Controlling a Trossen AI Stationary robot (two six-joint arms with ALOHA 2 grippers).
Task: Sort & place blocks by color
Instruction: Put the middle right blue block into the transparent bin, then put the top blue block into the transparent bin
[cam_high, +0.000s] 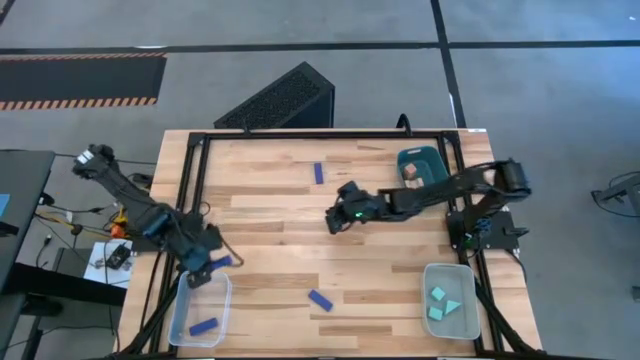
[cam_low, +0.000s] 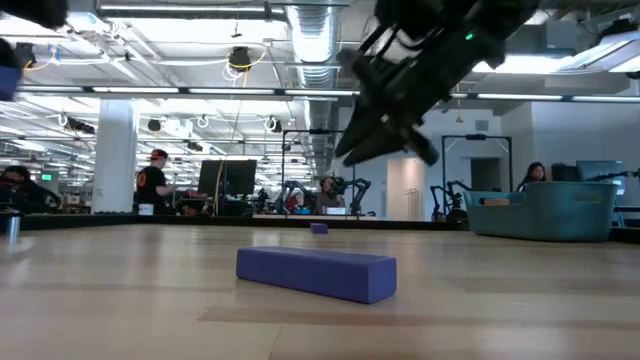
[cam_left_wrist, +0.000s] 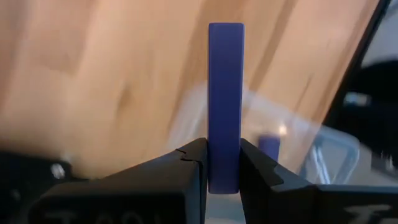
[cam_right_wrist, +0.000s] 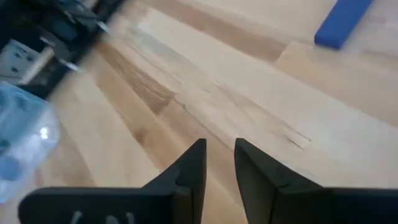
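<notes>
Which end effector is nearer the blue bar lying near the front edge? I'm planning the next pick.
Roughly equal, the right perhaps slightly nearer. Right end effector hovers above the blue bar, farther back; left end effector, holding another blue bar, sits leftward.

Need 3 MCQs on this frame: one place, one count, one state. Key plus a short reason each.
1. Where is the left gripper?
A. over the dark teal bin
B. at the clear tray on the table's left side
C. at the table's middle

2. How many blue bars lie loose on the bare tabletop?
A. two
B. four
C. none

3. What is between the left gripper's fingers?
A. a teal cube
B. nothing
C. a blue bar

Key: 1 B, it sits at the left tray's edge. 2 A, one far bar and one near bar. 3 C, the left wrist view shows the held bar clamped upright.
</notes>
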